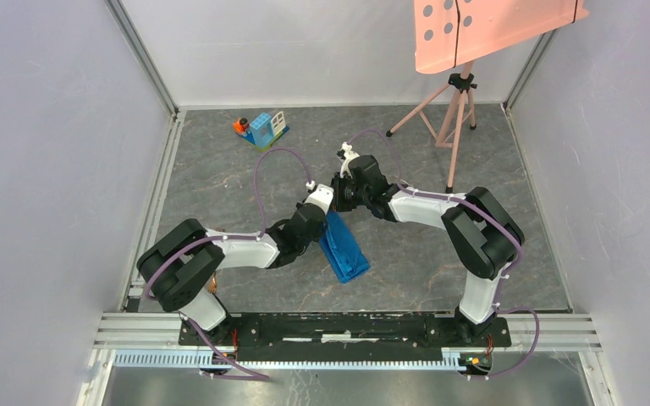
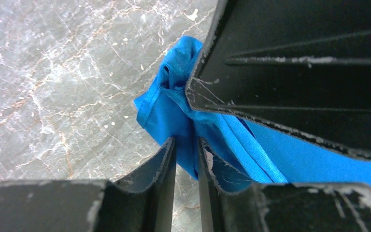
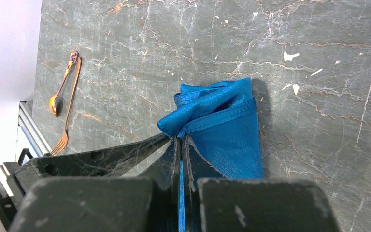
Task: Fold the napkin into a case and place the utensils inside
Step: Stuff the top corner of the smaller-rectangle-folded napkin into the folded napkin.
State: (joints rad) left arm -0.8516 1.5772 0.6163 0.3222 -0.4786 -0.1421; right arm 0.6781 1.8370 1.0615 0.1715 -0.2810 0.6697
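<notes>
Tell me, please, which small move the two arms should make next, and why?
Probably lower the pinched end to the table and release. The left gripper is part open and the right gripper is shut on one end of the napkin, already folded narrow, while the spoon and fork lie outside it.

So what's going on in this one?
The blue napkin is already folded into a narrow strip. The right gripper pinches one end of it and the left gripper is part open at the same end, close together. The spoon and fork lie side by side on the table, untouched.
</notes>
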